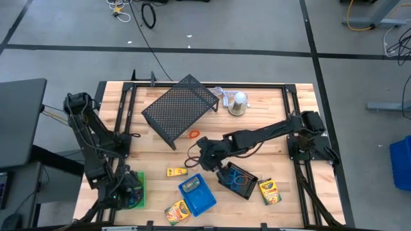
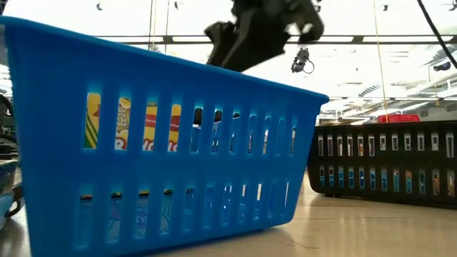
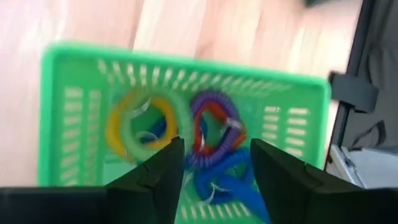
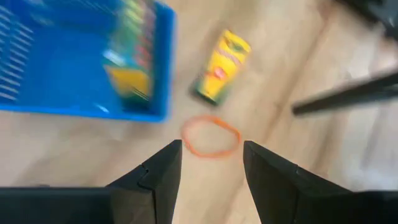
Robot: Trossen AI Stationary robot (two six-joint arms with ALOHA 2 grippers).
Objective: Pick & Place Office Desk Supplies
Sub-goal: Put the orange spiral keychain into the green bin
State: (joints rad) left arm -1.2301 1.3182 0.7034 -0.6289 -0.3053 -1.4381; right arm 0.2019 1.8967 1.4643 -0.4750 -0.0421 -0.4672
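The orange loop (image 1: 194,134) lies loose mid-table beside the big mesh rack (image 1: 180,108) in the high view, your right tool (image 1: 204,152) reaching out near it and the left tool (image 1: 131,190) over the green tray (image 1: 140,181) at the front-left corner.

Left wrist: fingers apart over coiled loops (image 3: 214,134) in that tray.

Right wrist: fingers apart, empty above the orange loop. I'd judge pickup comes next: descend and straddle it.

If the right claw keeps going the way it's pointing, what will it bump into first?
Probably the orange elastic loop. In the right wrist view the right gripper, fingers open, points down at the wooden table with the loop lying flat just ahead between them. A crayon box lies farther on. Depth is hard to judge.
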